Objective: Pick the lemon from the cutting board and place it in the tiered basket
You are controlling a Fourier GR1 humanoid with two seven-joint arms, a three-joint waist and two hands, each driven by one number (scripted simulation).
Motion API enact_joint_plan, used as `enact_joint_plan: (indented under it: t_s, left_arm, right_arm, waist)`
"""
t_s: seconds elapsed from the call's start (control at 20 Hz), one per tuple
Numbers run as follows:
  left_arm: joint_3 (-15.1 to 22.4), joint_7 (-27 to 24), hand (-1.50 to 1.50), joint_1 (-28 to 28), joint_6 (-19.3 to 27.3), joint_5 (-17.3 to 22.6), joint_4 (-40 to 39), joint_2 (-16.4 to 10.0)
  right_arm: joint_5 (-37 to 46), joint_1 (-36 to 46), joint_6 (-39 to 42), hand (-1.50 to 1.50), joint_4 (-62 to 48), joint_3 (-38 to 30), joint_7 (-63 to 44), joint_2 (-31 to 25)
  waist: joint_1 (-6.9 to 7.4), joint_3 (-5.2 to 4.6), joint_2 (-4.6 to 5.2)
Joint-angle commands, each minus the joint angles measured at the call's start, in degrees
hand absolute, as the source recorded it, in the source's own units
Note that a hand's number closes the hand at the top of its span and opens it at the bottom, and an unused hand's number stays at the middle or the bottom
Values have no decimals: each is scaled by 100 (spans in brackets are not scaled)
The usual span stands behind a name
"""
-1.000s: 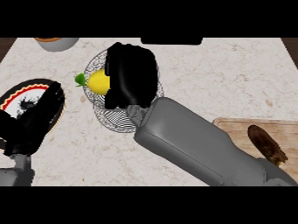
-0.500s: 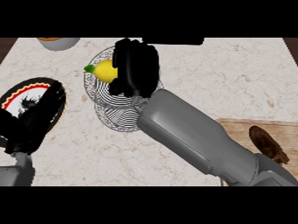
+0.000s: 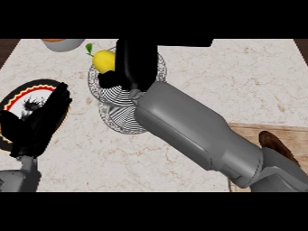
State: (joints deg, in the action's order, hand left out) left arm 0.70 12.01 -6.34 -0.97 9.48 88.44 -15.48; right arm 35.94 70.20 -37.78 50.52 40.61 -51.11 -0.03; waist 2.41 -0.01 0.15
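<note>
Our right hand (image 3: 135, 67) is beside the lemon (image 3: 103, 60), which is at the top tier of the wire basket (image 3: 118, 118) near the desk's (image 3: 249, 76) far edge; we cannot tell whether it touches the wire, or whether a release is left.

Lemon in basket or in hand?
At the tiered basket, but in it or in hand we cannot tell: the lemon is at the top tier beside the right hand. Touching the wire: cannot tell.

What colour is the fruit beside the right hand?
Yellow: the lemon also has a small green leaf at its top. The head view shows it best.
</note>
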Motion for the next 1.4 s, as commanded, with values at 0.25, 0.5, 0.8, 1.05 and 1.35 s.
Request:
enact_joint_plan:
  t_s: [0.25,0.5,0.8,1.05,1.35]
  left_arm:
    - [-178,-66,0,-61,-18,2,-151,-18]
    - [89,234,0,97,160,-116,281,179]
    - [-437,-120,0,139,-122,102,-190,-138]
    - [-383,-20,0,394,-157,111,23,-89]
    - [-291,-211,0,542,-41,-61,106,95]
  right_arm:
    - [-635,-153,-1345,-150,247,-634,250,3]
    - [-913,-435,-1985,-150,830,-1294,627,3]
    - [-697,-1101,-2519,-150,1527,-1774,949,-97]
    - [-520,-1682,-2131,-150,2577,-2312,599,-856]
    - [-764,-2917,-1367,-150,4456,-2875,305,-1992]
  waist:
    - [-95,1,25]
    - [-174,11,-17]
    - [-331,3,-41]
    - [-374,2,-69]
    - [-410,3,-61]
